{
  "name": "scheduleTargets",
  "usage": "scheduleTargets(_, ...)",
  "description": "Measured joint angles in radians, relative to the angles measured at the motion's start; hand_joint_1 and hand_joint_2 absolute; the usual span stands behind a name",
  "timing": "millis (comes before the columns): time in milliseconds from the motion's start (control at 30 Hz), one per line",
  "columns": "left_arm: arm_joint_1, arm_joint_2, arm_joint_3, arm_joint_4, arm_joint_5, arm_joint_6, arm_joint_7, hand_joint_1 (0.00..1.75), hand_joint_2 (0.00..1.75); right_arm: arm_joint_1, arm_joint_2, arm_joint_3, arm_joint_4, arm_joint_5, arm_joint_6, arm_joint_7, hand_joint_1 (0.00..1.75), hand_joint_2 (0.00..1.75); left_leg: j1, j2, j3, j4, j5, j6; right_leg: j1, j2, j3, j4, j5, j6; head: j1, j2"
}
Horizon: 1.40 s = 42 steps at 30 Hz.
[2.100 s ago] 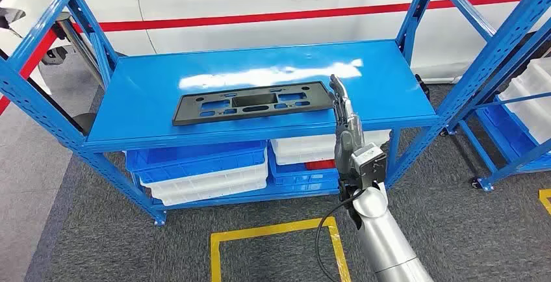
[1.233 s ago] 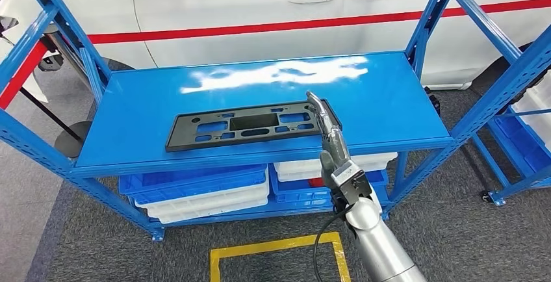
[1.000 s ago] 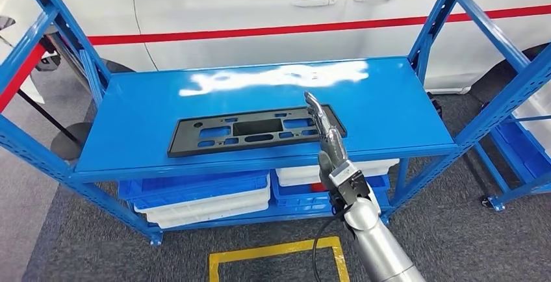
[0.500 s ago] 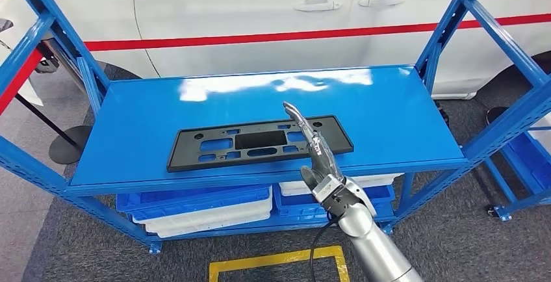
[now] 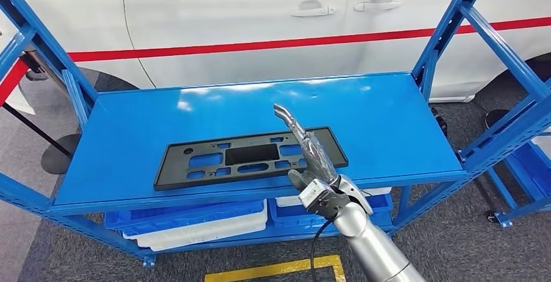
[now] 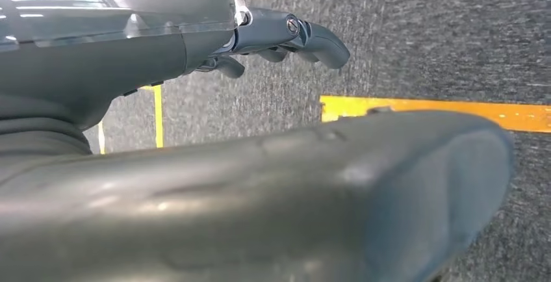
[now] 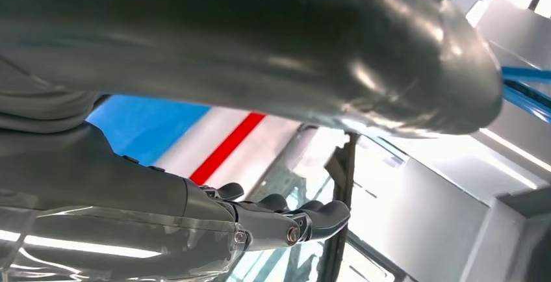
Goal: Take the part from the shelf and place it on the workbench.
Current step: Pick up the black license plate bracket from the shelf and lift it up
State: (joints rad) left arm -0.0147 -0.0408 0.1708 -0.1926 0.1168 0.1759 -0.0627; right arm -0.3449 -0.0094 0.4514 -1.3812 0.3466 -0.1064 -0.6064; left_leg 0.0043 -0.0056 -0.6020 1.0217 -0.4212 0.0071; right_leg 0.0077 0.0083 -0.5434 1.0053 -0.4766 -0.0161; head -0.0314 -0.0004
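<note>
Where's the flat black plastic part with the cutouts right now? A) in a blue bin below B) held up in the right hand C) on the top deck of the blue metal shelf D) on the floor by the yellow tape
C: the flat black plastic part lies flat on the blue metal shelf top deck, with the right hand extended open above its right end.

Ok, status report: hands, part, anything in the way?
Right hand open, fingers extended over flat black plastic part. Left hand empty, hanging over floor. Part flat on blue shelf. Nothing blocking.

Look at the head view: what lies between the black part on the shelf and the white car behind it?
Only bare blue shelf top lies between the black part and the white car, as the head view shows.
</note>
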Motion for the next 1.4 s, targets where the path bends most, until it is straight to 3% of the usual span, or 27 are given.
scheduleTargets(100, 0.000, -0.001, -0.001, 0.000, -0.007, 0.005, 0.003, 0.00, 0.00, -0.002, -0.004, 0.009, 0.005, 0.042, -0.026, -0.003, 0.00, 0.00, 0.002, 0.000, 0.006, -0.012, -0.001, 0.012, -0.001, 0.000, -0.001, 0.006, -0.010, 0.016, 0.000, 0.000)
scheduleTargets(167, 0.002, -0.002, -0.002, 0.000, -0.012, 0.011, -0.001, 0.00, 0.00, -0.008, -0.009, 0.020, 0.014, 0.095, -0.063, -0.010, 0.00, 0.87, 0.007, 0.001, 0.013, -0.021, 0.000, 0.021, -0.003, -0.002, -0.028, 0.063, -0.045, 0.027, 0.000, 0.000)
scheduleTargets(233, 0.003, -0.002, -0.002, 0.000, -0.014, 0.012, -0.010, 0.00, 0.00, -0.015, -0.016, 0.035, 0.035, 0.167, -0.118, -0.010, 0.00, 1.75, 0.006, 0.001, 0.014, -0.022, -0.003, 0.027, -0.009, -0.002, -0.099, 0.194, -0.101, 0.035, 0.000, 0.000)
scheduleTargets(267, 0.003, -0.002, -0.003, 0.000, -0.015, 0.010, -0.016, 0.00, 0.00, -0.019, -0.020, 0.042, 0.051, 0.204, -0.146, -0.006, 0.00, 1.75, 0.006, 0.001, 0.015, -0.022, -0.004, 0.028, -0.012, -0.003, -0.136, 0.254, -0.118, 0.039, 0.000, 0.000)
scheduleTargets(300, 0.003, -0.002, -0.003, 0.000, -0.016, 0.007, -0.022, 0.00, 0.00, -0.024, -0.022, 0.049, 0.067, 0.234, -0.172, -0.002, 0.00, 1.75, 0.006, 0.000, 0.016, -0.021, -0.006, 0.028, -0.015, -0.003, -0.160, 0.286, -0.117, 0.041, 0.000, 0.000)
scheduleTargets(333, 0.003, -0.002, -0.003, 0.000, -0.017, 0.003, -0.027, 0.00, 0.00, -0.029, -0.025, 0.053, 0.082, 0.256, -0.193, 0.002, 0.00, 1.75, 0.006, 0.000, 0.019, -0.021, -0.008, 0.027, -0.018, -0.003, -0.163, 0.277, -0.094, 0.042, 0.000, 0.000)
scheduleTargets(400, 0.002, -0.002, -0.003, 0.000, -0.018, -0.002, -0.035, 0.00, 0.00, -0.045, -0.029, 0.057, 0.109, 0.282, -0.226, 0.007, 0.00, 1.75, 0.006, -0.001, 0.028, -0.019, -0.015, 0.023, -0.020, -0.004, -0.115, 0.155, -0.012, 0.039, 0.000, 0.000)
scheduleTargets(467, 0.001, -0.002, -0.003, 0.000, -0.018, -0.004, -0.040, 0.00, 0.00, -0.060, -0.035, 0.056, 0.136, 0.300, -0.254, 0.009, 0.00, 1.75, 0.003, -0.002, 0.033, -0.017, -0.021, 0.014, -0.017, -0.005, -0.062, 0.037, 0.035, 0.032, 0.000, 0.000)
scheduleTargets(500, 0.000, -0.001, -0.003, 0.000, -0.019, -0.004, -0.041, 0.00, 0.00, -0.065, -0.039, 0.055, 0.148, 0.307, -0.265, 0.010, 0.00, 1.75, 0.002, -0.002, 0.034, -0.016, -0.024, 0.009, -0.014, -0.005, -0.051, 0.011, 0.040, 0.028, 0.000, 0.000)
scheduleTargets(633, -0.003, 0.003, -0.003, 0.000, -0.021, -0.005, -0.041, 0.00, 0.00, -0.072, -0.054, 0.044, 0.180, 0.351, -0.311, 0.012, 0.00, 1.75, 0.003, -0.001, 0.029, 0.002, -0.042, -0.011, -0.017, -0.004, -0.045, -0.002, 0.040, 0.008, 0.000, 0.000)
scheduleTargets(700, -0.003, 0.006, -0.002, 0.000, -0.021, -0.003, -0.039, 0.00, 0.00, -0.074, -0.061, 0.039, 0.192, 0.385, -0.342, 0.018, 0.00, 1.75, 0.007, 0.000, -0.014, 0.098, -0.096, -0.020, -0.019, -0.006, -0.041, -0.006, 0.040, -0.002, 0.000, 0.000)
scheduleTargets(767, -0.002, 0.008, -0.002, 0.000, -0.021, -0.002, -0.037, 0.00, 0.00, -0.073, -0.066, 0.036, 0.204, 0.425, -0.381, 0.026, 0.00, 1.75, 0.008, 0.000, -0.081, 0.236, -0.154, -0.025, -0.018, -0.007, -0.039, -0.006, 0.037, -0.006, 0.000, 0.000)
scheduleTargets(800, -0.001, 0.009, -0.002, 0.000, -0.021, -0.002, -0.038, 0.00, 0.00, -0.071, -0.068, 0.036, 0.211, 0.447, -0.402, 0.029, 0.00, 1.75, 0.008, 0.000, -0.104, 0.276, -0.162, -0.027, -0.017, -0.007, -0.038, -0.006, 0.036, -0.007, 0.000, 0.000)
scheduleTargets(833, 0.000, 0.010, -0.002, 0.000, -0.022, -0.002, -0.039, 0.00, 0.00, -0.070, -0.070, 0.036, 0.216, 0.468, -0.424, 0.033, 0.00, 1.75, 0.008, 0.000, -0.107, 0.277, -0.148, -0.027, -0.017, -0.007, -0.036, -0.006, 0.035, -0.006, 0.000, 0.000)
scheduleTargets(867, 0.001, 0.011, -0.002, 0.000, -0.022, -0.002, -0.040, 0.00, 0.00, -0.069, -0.072, 0.036, 0.221, 0.486, -0.444, 0.036, 0.00, 1.75, 0.008, 0.000, -0.090, 0.235, -0.116, -0.026, -0.017, -0.006, -0.033, -0.005, 0.032, -0.005, 0.000, 0.000)
scheduleTargets(933, 0.001, 0.013, -0.002, 0.000, -0.024, -0.004, -0.043, 0.00, 0.00, -0.067, -0.074, 0.036, 0.227, 0.511, -0.472, 0.042, 0.00, 1.75, 0.008, 0.000, -0.022, 0.090, -0.043, -0.020, -0.016, -0.004, -0.025, -0.003, 0.026, 0.002, 0.000, 0.000)
scheduleTargets(1000, 0.000, 0.014, -0.002, 0.000, -0.026, -0.005, -0.047, 0.00, 0.00, -0.066, -0.075, 0.037, 0.231, 0.528, -0.486, 0.046, 0.00, 1.75, 0.005, -0.001, 0.018, 0.002, -0.015, -0.010, -0.012, -0.003, -0.025, 0.000, 0.022, 0.011, 0.000, 0.000)
scheduleTargets(1100, -0.001, 0.014, -0.002, 0.000, -0.028, -0.009, -0.053, 0.00, 0.00, -0.062, -0.077, 0.040, 0.233, 0.548, -0.494, 0.050, 0.00, 1.75, 0.003, -0.002, 0.021, -0.012, -0.016, 0.007, -0.012, -0.003, -0.028, 0.003, 0.019, 0.027, 0.000, 0.000)
scheduleTargets(1167, -0.001, 0.015, -0.002, 0.000, -0.028, -0.011, -0.054, 0.00, 0.00, -0.062, -0.079, 0.042, 0.233, 0.554, -0.493, 0.053, 0.00, 1.75, 0.005, 0.000, 0.024, -0.018, -0.013, 0.020, -0.015, -0.003, -0.044, 0.043, -0.008, 0.039, 0.000, 0.000)
scheduleTargets(1267, -0.002, 0.016, -0.002, 0.000, -0.028, -0.013, -0.055, 0.00, 0.00, -0.061, -0.086, 0.045, 0.236, 0.557, -0.485, 0.059, 0.00, 1.75, 0.005, 0.001, 0.024, -0.020, -0.013, 0.029, -0.019, -0.004, -0.136, 0.226, -0.094, 0.050, 0.000, 0.000)
scheduleTargets(1300, -0.002, 0.017, -0.001, 0.000, -0.028, -0.013, -0.054, 0.00, 0.00, -0.060, -0.088, 0.046, 0.238, 0.558, -0.481, 0.060, 0.00, 1.75, 0.004, 0.001, 0.024, -0.019, -0.013, 0.030, -0.020, -0.004, -0.162, 0.273, -0.106, 0.052, 0.000, 0.000)
scheduleTargets(1333, -0.002, 0.017, -0.001, 0.000, -0.028, -0.013, -0.054, 0.00, 0.00, -0.060, -0.091, 0.047, 0.239, 0.555, -0.477, 0.061, 0.00, 1.75, 0.004, 0.001, 0.025, -0.019, -0.014, 0.030, -0.021, -0.004, -0.172, 0.287, -0.098, 0.052, 0.000, 0.000)
scheduleTargets(1367, -0.002, 0.017, -0.001, 0.000, -0.028, -0.013, -0.054, 0.00, 0.00, -0.062, -0.094, 0.047, 0.240, 0.547, -0.472, 0.061, 0.00, 1.75, 0.004, 0.000, 0.027, -0.018, -0.015, 0.030, -0.021, -0.004, -0.161, 0.257, -0.071, 0.050, 0.000, 0.000)
scheduleTargets(1400, -0.002, 0.017, -0.001, 0.000, -0.029, -0.013, -0.054, 0.00, 0.00, -0.064, -0.097, 0.045, 0.240, 0.534, -0.467, 0.058, 0.00, 1.75, 0.004, -0.001, 0.029, -0.018, -0.016, 0.028, -0.020, -0.004, -0.132, 0.193, -0.032, 0.046, 0.000, 0.000)
